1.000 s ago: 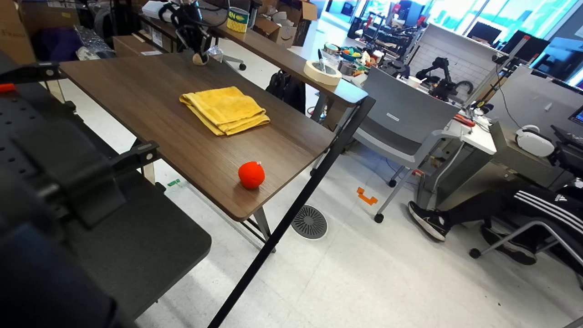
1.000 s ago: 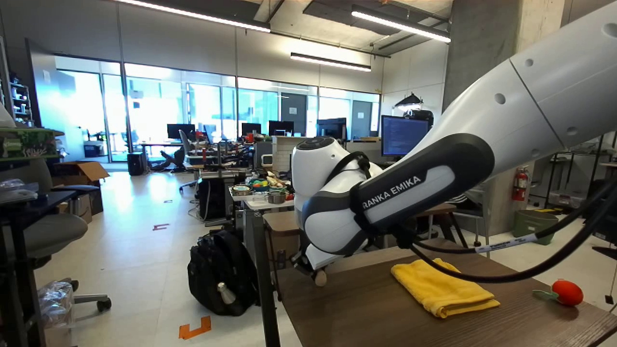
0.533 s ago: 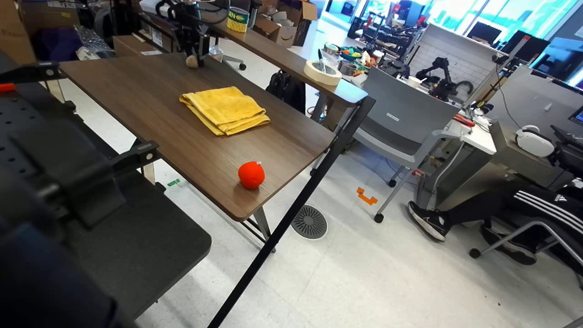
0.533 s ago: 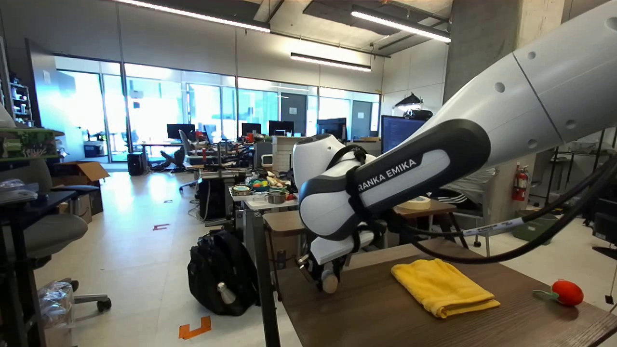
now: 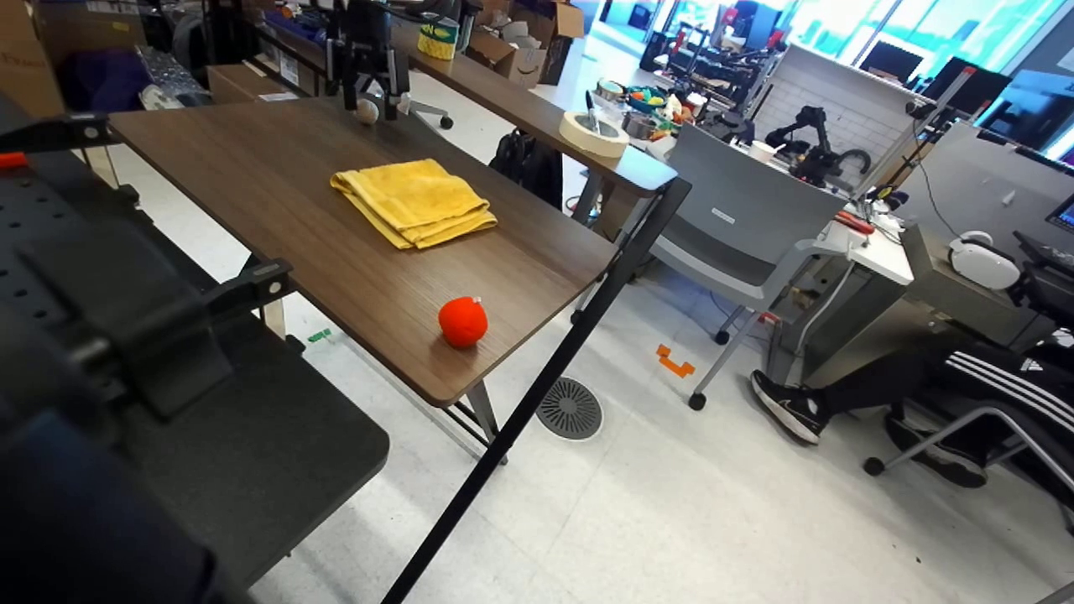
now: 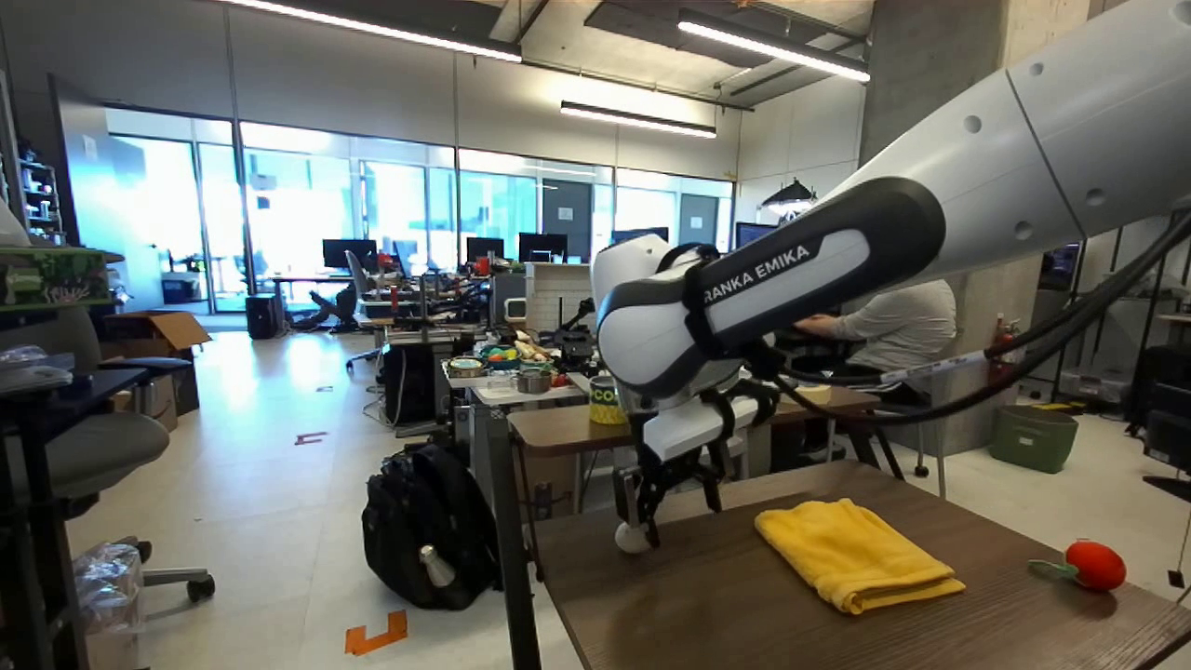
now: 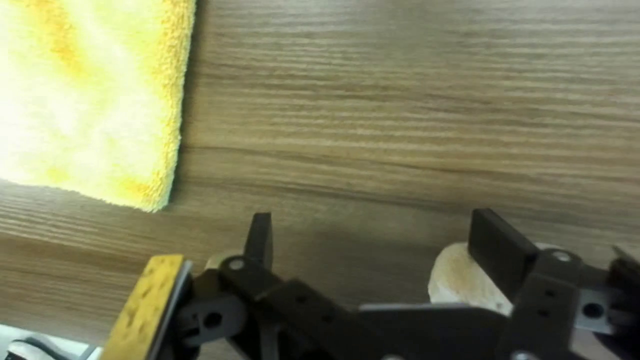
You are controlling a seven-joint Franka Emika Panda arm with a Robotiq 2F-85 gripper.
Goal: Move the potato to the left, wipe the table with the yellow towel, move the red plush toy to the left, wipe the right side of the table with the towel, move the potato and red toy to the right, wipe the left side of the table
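"Gripper (image 7: 370, 235) spread wide, nothing held. Potato (image 5: 367, 111)?"
"On desk (image 5: 252, 159), upper left in an exterior view, by one jaw. Prob. there so yellow towel (image 5: 411, 201), lower in frame, can wipe w/o bumping it."

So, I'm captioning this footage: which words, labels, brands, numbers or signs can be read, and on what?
"RANKA EMIKA": on the white-and-black robot arm
"CO", further letters unclear: on the yellow cylindrical can
Others, including the white label on the grey plastic chair, are too small or blurred.
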